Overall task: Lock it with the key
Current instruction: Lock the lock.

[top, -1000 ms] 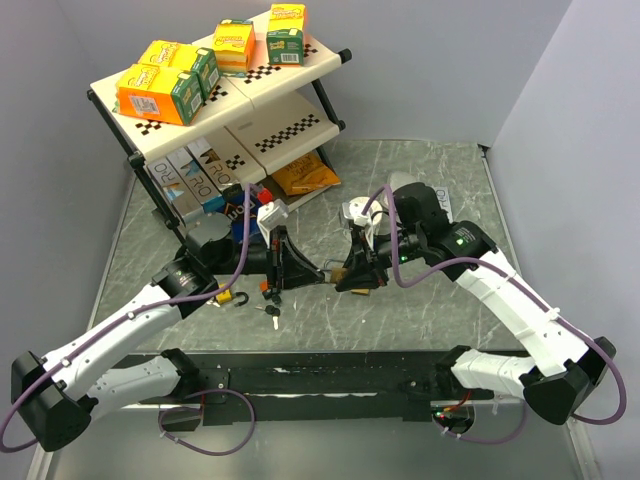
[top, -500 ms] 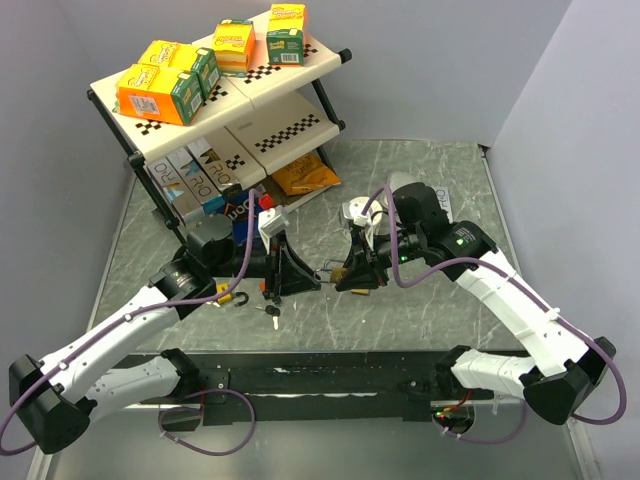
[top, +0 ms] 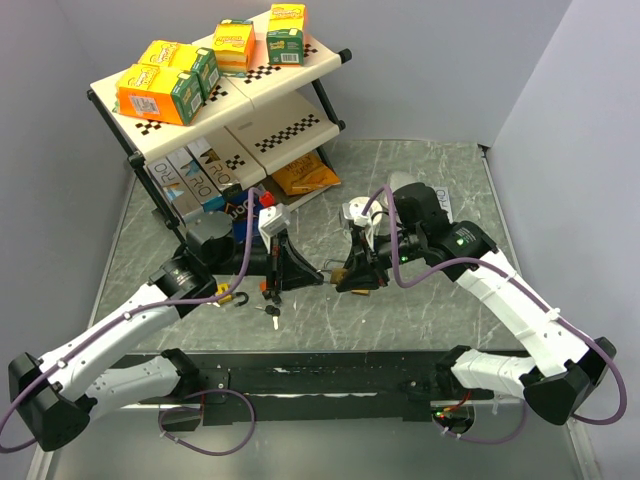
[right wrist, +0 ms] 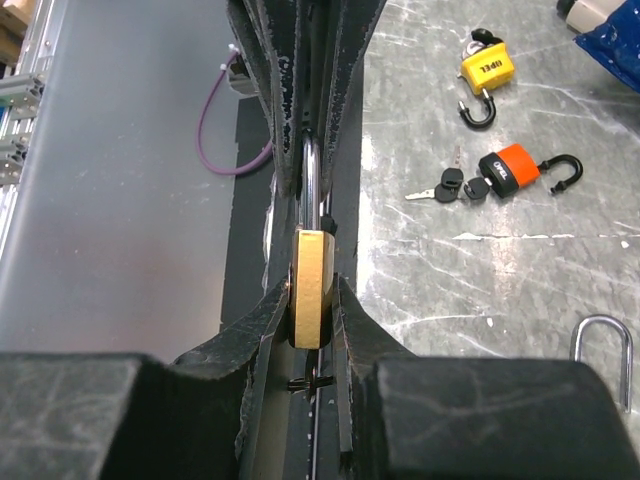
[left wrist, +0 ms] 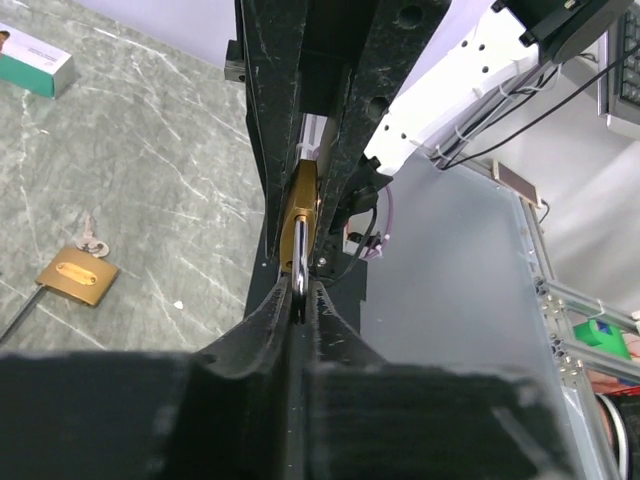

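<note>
A brass padlock hangs in the air between my two grippers, seen in the top view as the padlock. My right gripper is shut on its brass body. My left gripper is shut on the silver shackle, with the brass body beyond it. In the top view the left gripper and right gripper face each other. A small dark piece sticks out under the body; I cannot tell whether it is the key.
On the table lie a yellow padlock, an orange padlock with black-headed keys, and another brass padlock. A bare silver shackle shows at the right. A shelf rack with boxes stands at the back left.
My left gripper loosened briefly and closed again on the shackle. The padlock and my right gripper have stayed in place.
</note>
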{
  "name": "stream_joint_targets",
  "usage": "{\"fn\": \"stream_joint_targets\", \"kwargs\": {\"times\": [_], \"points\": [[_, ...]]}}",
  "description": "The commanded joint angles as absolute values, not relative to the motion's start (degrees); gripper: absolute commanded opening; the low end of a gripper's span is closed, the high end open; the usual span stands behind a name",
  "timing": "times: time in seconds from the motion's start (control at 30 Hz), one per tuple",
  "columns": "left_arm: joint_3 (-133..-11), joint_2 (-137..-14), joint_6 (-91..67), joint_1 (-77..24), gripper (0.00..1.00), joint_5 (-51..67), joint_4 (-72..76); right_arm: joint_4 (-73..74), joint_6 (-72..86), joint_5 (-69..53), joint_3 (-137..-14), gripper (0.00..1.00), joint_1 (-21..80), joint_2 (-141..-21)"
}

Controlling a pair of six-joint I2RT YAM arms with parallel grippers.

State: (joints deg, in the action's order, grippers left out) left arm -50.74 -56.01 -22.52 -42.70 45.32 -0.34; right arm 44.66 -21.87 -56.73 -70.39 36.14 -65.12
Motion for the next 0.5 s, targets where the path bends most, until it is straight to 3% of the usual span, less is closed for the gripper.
{"fn": "stream_joint_targets", "kwargs": {"times": [0.0, 0.47], "points": [[-53.09, -56.95, -21.88, -44.21, 0.04, 46.84, 1.76, 42.37, -21.62, -58.18, -72.51, 0.0, 36.65, -65.3], [-51.59, -59.59, -28.39, -46.14, 0.01, 45.8, 7.73, 39.38, -19.25, -59.32, -72.95, 0.0, 37.27, -65.65]]}}
